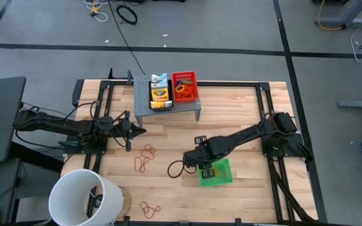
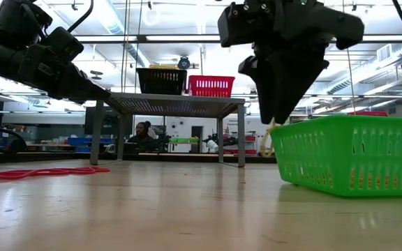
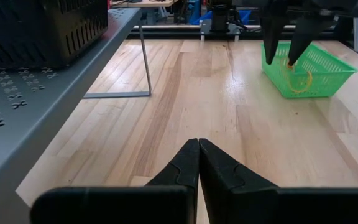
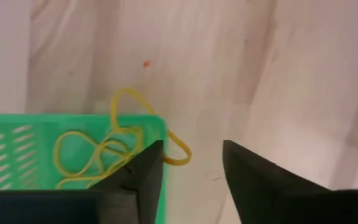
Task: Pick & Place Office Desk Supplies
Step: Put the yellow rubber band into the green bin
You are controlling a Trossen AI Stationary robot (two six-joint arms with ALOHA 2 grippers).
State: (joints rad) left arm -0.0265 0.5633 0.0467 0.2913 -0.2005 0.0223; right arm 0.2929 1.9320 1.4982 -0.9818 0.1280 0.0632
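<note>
My right gripper (image 1: pixel 200 164) (image 4: pixel 191 165) hangs open over the left corner of the green mesh tray (image 1: pixel 217 173) (image 2: pixel 351 157), fingers pointing down. A yellow-tan rubber band (image 4: pixel 178 149) (image 3: pixel 300 78) is draped over that corner's rim, part inside the tray and part outside between my fingers. More bands (image 4: pixel 86 155) lie inside the tray. Loose red bands (image 1: pixel 144 157) (image 1: pixel 149 208) lie flat on the wood. My left gripper (image 1: pixel 137 130) (image 3: pixel 199 149) is shut and empty, held level above the table left of the riser.
The grey perforated riser (image 1: pixel 168 105) stands at the far middle, carrying a black tray with the yellow crayon box (image 1: pixel 159 93) and a red tray (image 1: pixel 185 86) with orange bands. A white bucket (image 1: pixel 83 198) lies at the near left corner. Wood with loose red bands on it lies between the arms.
</note>
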